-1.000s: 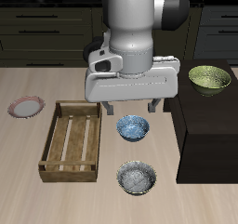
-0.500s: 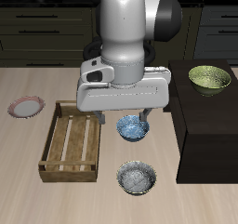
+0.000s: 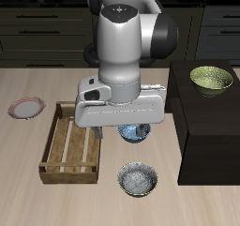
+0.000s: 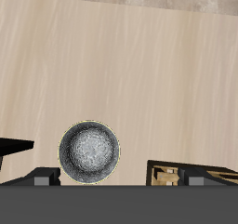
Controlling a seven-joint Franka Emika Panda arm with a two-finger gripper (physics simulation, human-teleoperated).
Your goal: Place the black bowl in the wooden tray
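On the pale wooden bench (image 3: 28, 197) we see, largest first, a slatted wooden tray (image 3: 73, 143), rectangular with low sides. Just beside it, nearer the front edge, sits the black bowl (image 3: 138, 179): small, round, dark-rimmed, speckled grey inside. We judge it light, rigid and smooth, best pinched at its thin rim. Our tool (image 3: 122, 127) hangs above; it is open.

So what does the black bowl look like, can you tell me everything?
The black bowl is small and round, with a dark outside and rim and a speckled grey-white inside. It sits upright and empty on the table near the front edge, beside the wooden tray but not touching it. Nothing holds it; the gripper is above, farther back.
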